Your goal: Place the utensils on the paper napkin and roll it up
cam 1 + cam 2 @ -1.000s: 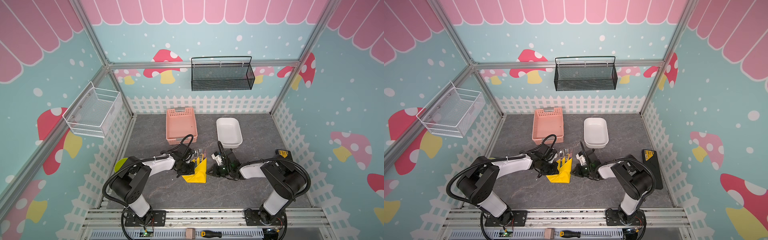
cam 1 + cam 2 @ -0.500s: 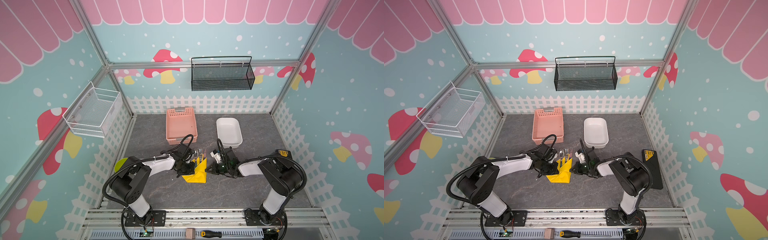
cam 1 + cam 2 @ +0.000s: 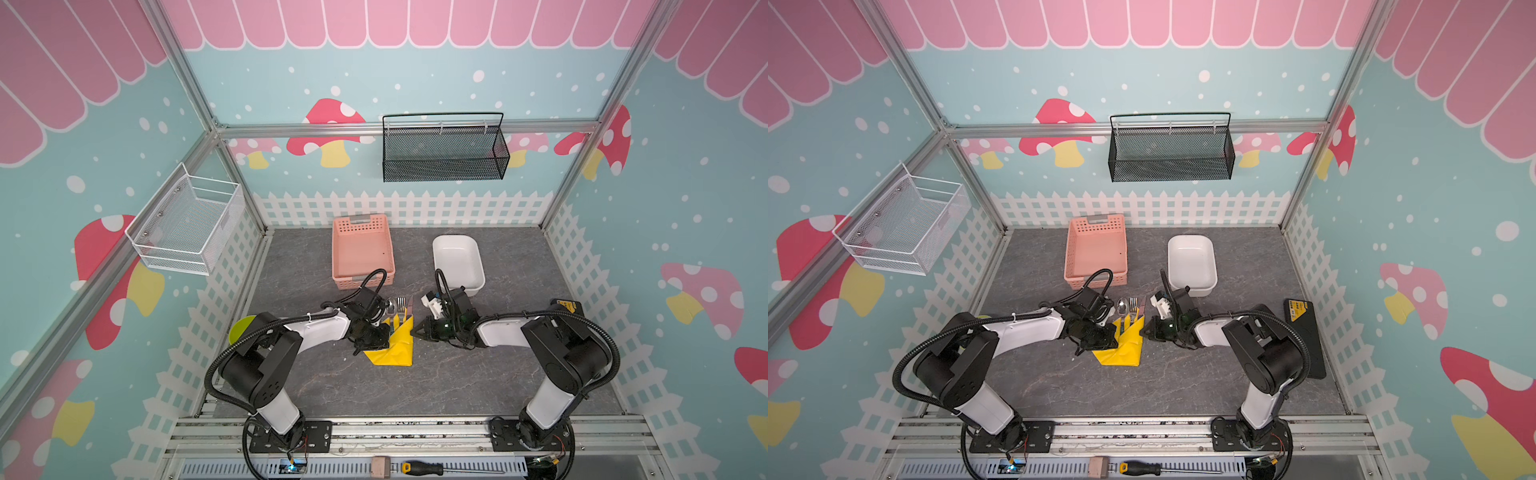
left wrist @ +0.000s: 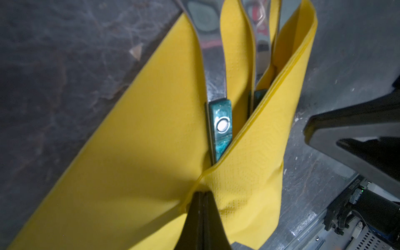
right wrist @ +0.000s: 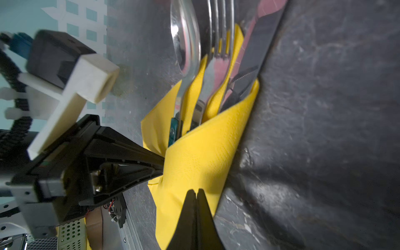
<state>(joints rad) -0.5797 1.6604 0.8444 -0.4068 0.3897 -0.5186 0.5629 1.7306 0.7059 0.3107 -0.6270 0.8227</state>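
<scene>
Left wrist view: paper napkin cradles the utensils; left fingers and right fingers closed.

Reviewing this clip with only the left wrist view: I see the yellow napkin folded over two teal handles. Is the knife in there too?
Observer: Yes. The right wrist view shows the knife beside the fork and spoon, its lower end under the paper napkin fold.
Operator: What is the black shape at my frame's edge?
Observer: The right gripper, shut, with its tip at the napkin's right edge in a top view.
Operator: Do the utensil heads stick out?
Observer: Yes. In both top views all three heads lie bare past the napkin's far edge, pointing toward the pink basket.
</scene>
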